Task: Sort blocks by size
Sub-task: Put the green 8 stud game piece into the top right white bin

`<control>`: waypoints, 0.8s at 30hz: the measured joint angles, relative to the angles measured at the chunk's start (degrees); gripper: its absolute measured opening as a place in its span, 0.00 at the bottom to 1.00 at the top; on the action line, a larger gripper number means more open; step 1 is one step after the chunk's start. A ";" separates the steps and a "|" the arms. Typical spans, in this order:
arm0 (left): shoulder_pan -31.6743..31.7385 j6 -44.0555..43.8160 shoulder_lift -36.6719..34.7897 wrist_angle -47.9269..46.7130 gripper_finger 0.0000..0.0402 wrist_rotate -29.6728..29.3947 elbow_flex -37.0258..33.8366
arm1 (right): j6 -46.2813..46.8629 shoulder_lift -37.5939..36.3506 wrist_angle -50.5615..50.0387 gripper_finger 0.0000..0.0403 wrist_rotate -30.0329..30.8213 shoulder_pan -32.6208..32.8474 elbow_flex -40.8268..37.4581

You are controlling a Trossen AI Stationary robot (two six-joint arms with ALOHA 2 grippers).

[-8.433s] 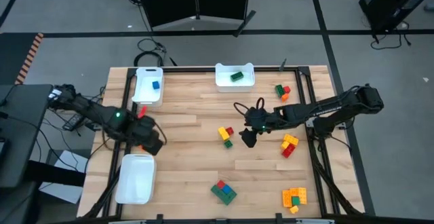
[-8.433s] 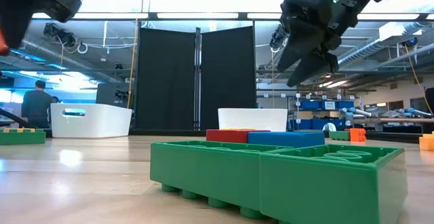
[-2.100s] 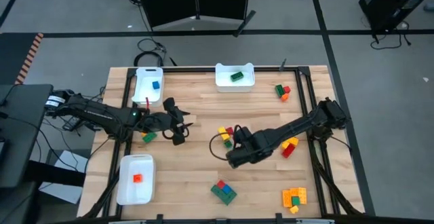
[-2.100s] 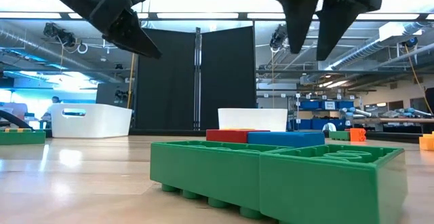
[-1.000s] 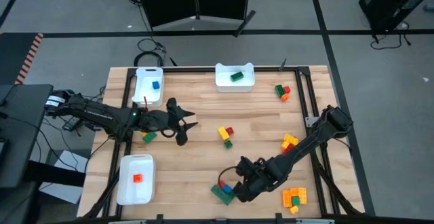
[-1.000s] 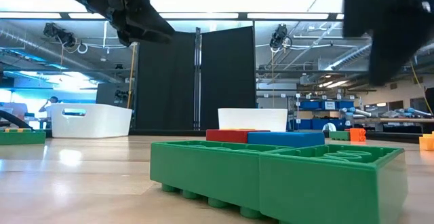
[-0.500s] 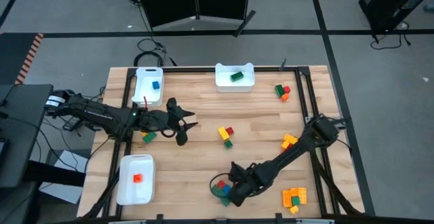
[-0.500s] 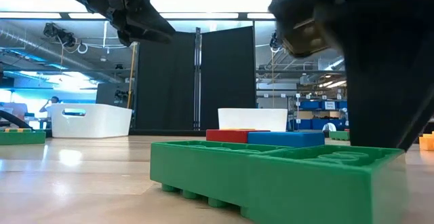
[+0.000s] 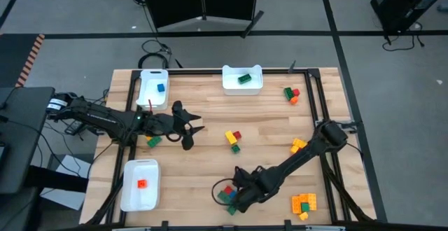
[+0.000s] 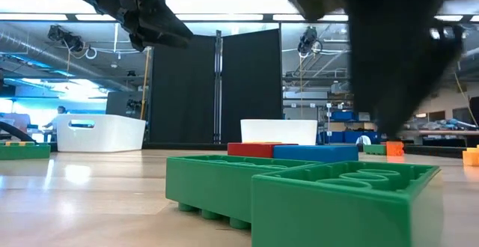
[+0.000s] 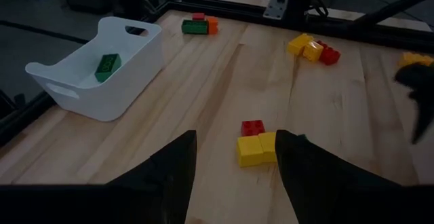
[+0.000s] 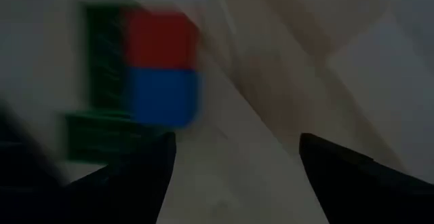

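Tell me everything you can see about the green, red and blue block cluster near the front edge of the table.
The cluster lies flat on the wooden table, near its front edge. It is glossy plastic: large green bricks with a smaller red brick and a blue brick side by side against them. In the low view the green bricks show hollow undersides and round studs. The right gripper is right over it, fingers open; contact can't be judged.

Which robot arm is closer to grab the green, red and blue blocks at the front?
The right one. Its tool is open right at the green, red and blue cluster, while the left tool, also open, hangs far off near the yellow-red-green cluster.
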 joint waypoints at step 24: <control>0.00 -0.04 0.04 -0.03 0.52 0.01 0.00 | -2.36 2.87 6.34 0.81 -7.97 -1.28 -0.04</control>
